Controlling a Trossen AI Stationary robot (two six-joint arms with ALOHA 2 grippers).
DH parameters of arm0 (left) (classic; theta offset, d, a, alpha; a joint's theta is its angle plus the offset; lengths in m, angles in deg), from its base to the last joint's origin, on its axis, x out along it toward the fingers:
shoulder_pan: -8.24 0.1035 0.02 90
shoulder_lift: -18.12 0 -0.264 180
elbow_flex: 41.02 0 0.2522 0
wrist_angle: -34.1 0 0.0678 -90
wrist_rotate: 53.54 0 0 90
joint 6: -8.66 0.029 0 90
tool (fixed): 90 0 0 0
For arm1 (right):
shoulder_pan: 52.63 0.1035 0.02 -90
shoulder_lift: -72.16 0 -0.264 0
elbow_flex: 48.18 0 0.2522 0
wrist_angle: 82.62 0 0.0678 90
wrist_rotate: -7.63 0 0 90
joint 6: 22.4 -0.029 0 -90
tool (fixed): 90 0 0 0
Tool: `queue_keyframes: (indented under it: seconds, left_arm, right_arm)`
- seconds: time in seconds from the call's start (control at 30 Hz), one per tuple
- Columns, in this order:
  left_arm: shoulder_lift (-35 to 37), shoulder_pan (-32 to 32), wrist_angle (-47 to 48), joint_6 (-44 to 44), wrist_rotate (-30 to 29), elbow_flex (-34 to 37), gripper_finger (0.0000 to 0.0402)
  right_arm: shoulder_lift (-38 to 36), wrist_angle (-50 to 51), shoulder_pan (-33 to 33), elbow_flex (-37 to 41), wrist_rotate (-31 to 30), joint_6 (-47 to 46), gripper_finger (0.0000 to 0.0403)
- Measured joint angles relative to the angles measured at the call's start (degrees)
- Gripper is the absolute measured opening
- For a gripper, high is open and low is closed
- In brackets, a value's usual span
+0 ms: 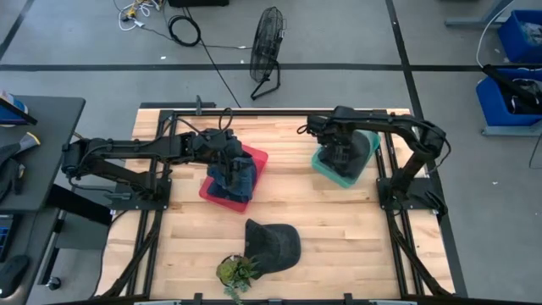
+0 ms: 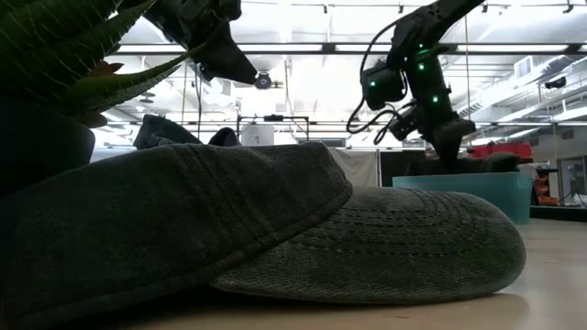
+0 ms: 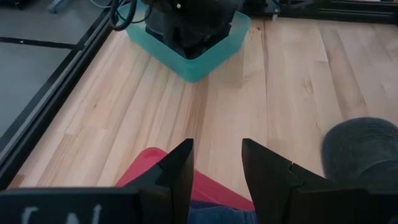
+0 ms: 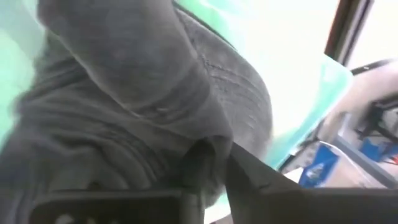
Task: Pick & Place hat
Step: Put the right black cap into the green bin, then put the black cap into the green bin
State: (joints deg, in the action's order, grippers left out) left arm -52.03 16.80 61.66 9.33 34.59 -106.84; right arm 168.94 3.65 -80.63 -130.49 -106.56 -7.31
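Observation:
A dark grey cap point(image 1: 273, 244) lies crown up on the bare wood near the table's front edge; it fills the low view point(image 2: 275, 229). A blue denim hat point(image 1: 237, 174) sits in a red bin point(image 1: 254, 169) left of centre. My left gripper point(image 3: 216, 144) hovers open just above that bin point(image 3: 146, 165). Another dark grey hat point(image 4: 143, 93) lies in a teal bin point(image 1: 343, 174) on the right. My right gripper point(image 4: 214, 149) reaches down into this bin and is shut on that hat. My right gripper pinches a fold of the dark grey hat's cloth point(image 4: 208, 134) between its two fingers, coming from above and pointing down into the teal bin. The hat rests in the bin, its cloth bunched around the fingers point(image 4: 249, 177); which part of the hat this is cannot be told.
A small potted plant point(image 1: 237, 271) stands at the near edge, right beside the grey cap, and its leaves point(image 2: 64, 46) block the low view's left. Bare wood lies between the two bins and to the cap's right. A black frame rail point(image 1: 279, 112) borders the table.

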Motion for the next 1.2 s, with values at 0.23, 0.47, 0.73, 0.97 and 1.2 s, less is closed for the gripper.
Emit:
queue_keyframes:
  seconds: [0.23,0.47,0.73,0.97,1.2]
  left_arm:
    - [0.00,0.00,0.25,-0.02,0.00,0.00,0.0140]
    - [0.00,-0.02,0.25,0.40,0.01,0.00,0.0140]
    - [0.00,-2.11,0.33,7.59,9.21,0.00,0.0137]
    - [-1.06,-8.43,-0.87,10.18,13.10,-0.05,0.0133]
    - [-10.30,-15.01,-8.78,11.01,13.31,-0.33,0.0142]
  right_arm:
    - [-0.87,7.40,0.43,-0.42,-7.09,0.22,0.0107]
    - [-2.08,17.03,2.64,-5.05,-6.69,-7.78,0.0131]
    - [-3.67,17.44,6.97,-13.46,1.14,-15.07,0.0132]
    - [-10.55,9.65,10.86,-12.82,18.51,-21.44,0.0120]
    - [-18.70,1.88,15.90,-6.10,19.69,-28.79,0.0101]
